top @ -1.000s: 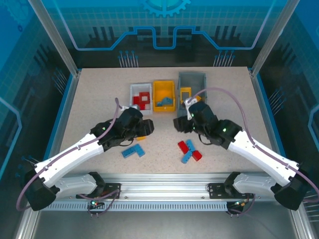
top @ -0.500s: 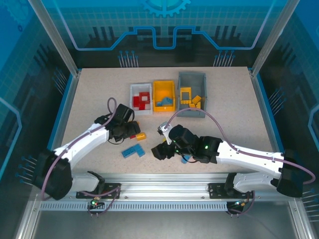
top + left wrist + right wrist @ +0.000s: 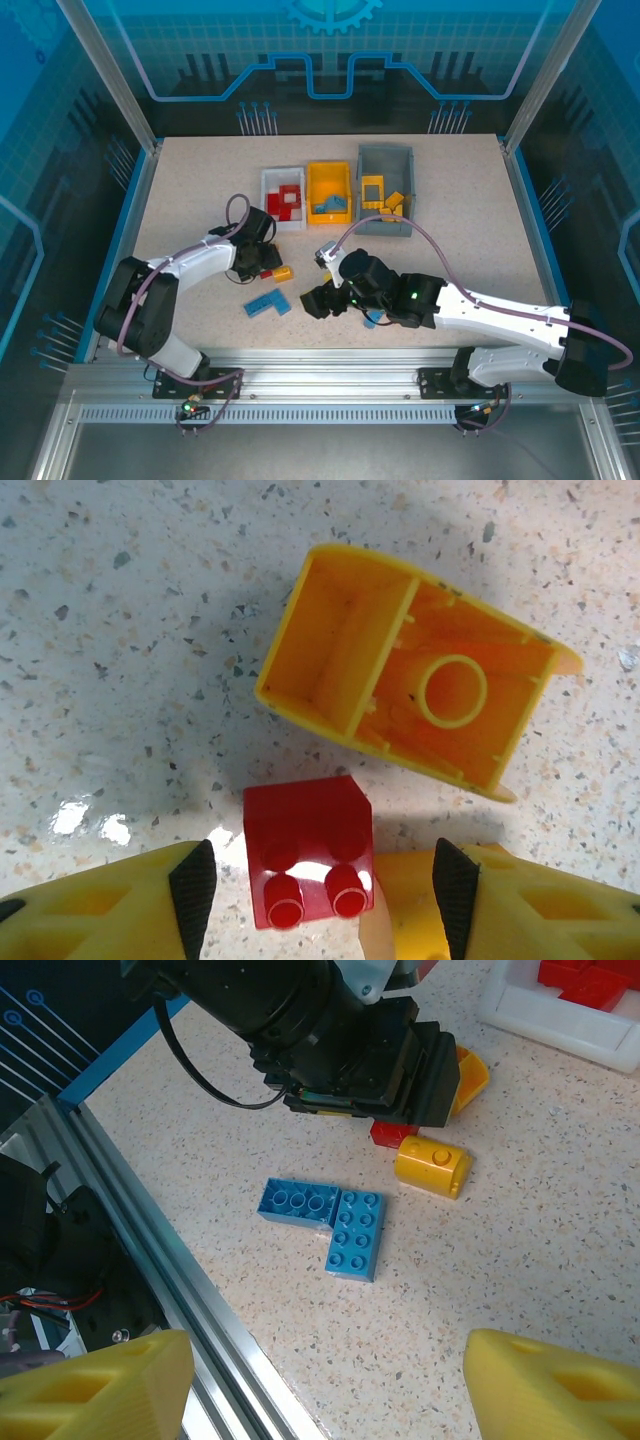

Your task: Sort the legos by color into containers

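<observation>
A small red lego (image 3: 308, 850) lies on the table between my left gripper's (image 3: 323, 895) fingers, with a gap on each side; the jaws are open. Just beyond it lies an upturned yellow lego (image 3: 420, 705), and another yellow lego (image 3: 405, 905) rests against the right finger. In the top view the left gripper (image 3: 262, 264) hovers over the red lego (image 3: 268, 272). Two blue legos (image 3: 325, 1218) form an L ahead of my right gripper (image 3: 320, 1390), which is open with nothing in it. The white container (image 3: 283, 197), yellow container (image 3: 329, 192) and grey container (image 3: 385, 188) stand in a row behind.
A blue lego (image 3: 372, 320) peeks out under the right arm. The metal front rail (image 3: 150, 1250) runs close to the right gripper's left finger. In the right wrist view the left gripper's black body (image 3: 350, 1040) sits beyond the blue legos.
The right arm has swung from the grey container down to the front middle of the table. The left gripper came down to the red lego, its jaws narrowing; its arm folded back left.
</observation>
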`<state>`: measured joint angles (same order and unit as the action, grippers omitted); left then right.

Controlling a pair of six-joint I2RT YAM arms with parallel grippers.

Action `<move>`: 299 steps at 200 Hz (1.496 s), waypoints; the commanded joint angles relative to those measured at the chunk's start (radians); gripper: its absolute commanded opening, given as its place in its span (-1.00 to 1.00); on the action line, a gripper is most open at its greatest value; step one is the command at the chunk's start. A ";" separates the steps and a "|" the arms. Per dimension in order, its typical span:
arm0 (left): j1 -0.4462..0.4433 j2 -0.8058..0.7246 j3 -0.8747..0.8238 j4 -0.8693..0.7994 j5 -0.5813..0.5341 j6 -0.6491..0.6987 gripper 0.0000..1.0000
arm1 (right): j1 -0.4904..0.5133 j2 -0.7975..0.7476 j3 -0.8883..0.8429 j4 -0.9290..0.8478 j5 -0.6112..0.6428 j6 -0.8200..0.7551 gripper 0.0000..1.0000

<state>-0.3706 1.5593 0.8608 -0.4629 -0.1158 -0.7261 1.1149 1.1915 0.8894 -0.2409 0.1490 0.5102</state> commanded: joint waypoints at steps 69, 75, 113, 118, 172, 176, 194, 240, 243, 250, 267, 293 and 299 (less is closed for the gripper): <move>0.012 0.022 -0.065 0.050 -0.050 0.016 -0.37 | 0.000 0.004 0.008 0.025 0.021 0.021 0.45; 0.011 0.005 -0.067 0.044 -0.058 0.014 -0.41 | 0.000 0.003 0.008 0.025 0.024 0.021 0.45; -0.002 -0.197 -0.047 -0.087 -0.107 0.042 -0.51 | -0.003 -0.039 -0.026 0.068 0.100 0.044 0.38; -0.002 -0.223 -0.038 -0.108 -0.108 0.049 -0.51 | -0.005 -0.049 -0.040 0.088 0.119 0.052 0.37; -0.001 -0.165 0.228 -0.192 -0.103 0.172 -0.51 | -0.093 -0.042 -0.055 0.303 0.233 0.068 0.37; -0.001 -0.139 0.254 -0.193 -0.101 0.181 -0.51 | -0.104 -0.035 -0.049 0.305 0.234 0.069 0.37; 0.002 -0.035 0.355 -0.176 -0.086 0.208 -0.50 | -0.160 -0.005 -0.016 0.304 0.216 0.086 0.37; 0.048 0.228 0.551 -0.076 0.081 0.208 -0.49 | -0.258 0.066 0.060 0.273 0.133 0.134 0.37; 0.051 0.241 0.559 -0.067 0.099 0.207 -0.49 | -0.260 0.070 0.065 0.269 0.129 0.134 0.37; 0.059 0.271 0.575 -0.043 0.133 0.200 -0.48 | -0.263 0.080 0.076 0.260 0.125 0.133 0.37; 0.075 0.335 0.609 -0.001 0.204 0.186 -0.48 | -0.266 0.095 0.090 0.245 0.117 0.133 0.37; 0.089 0.395 0.636 0.016 0.234 0.175 -0.47 | -0.271 0.103 0.086 0.242 0.111 0.142 0.37; 0.091 0.402 0.636 0.018 0.237 0.172 -0.45 | -0.272 0.102 0.084 0.243 0.110 0.144 0.37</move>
<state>-0.2943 1.9312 1.4544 -0.4782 0.0360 -0.5442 0.8562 1.2854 0.9504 0.0116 0.2764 0.6327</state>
